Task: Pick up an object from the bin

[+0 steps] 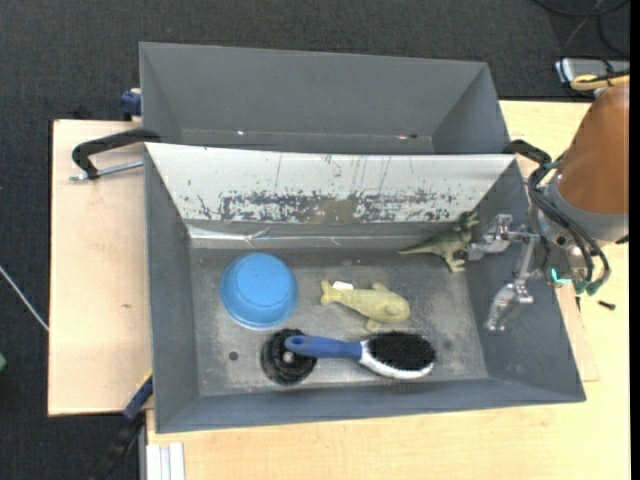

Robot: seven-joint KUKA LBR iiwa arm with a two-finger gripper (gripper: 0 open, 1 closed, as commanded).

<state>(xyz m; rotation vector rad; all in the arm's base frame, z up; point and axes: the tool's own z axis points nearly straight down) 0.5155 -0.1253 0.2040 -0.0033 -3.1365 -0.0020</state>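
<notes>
My gripper [500, 271] hangs over the bin's right side with its two metal fingers spread apart and nothing between them. A small green dinosaur toy [445, 244] lies at the back right of the bin floor. Its front end is right beside my upper fingertip [492, 236], and I cannot tell if they touch. A pale yellow whale-shaped toy [370, 302] lies in the middle of the floor, left of the gripper. Closer to the front lies a brush [385, 352] with a blue handle and black bristles.
A blue round cup [259, 289] stands at the left of the floor. A black round disc [285, 359] sits at the handle end of the brush. The arm with its orange cover enters from the right above the bin's rim.
</notes>
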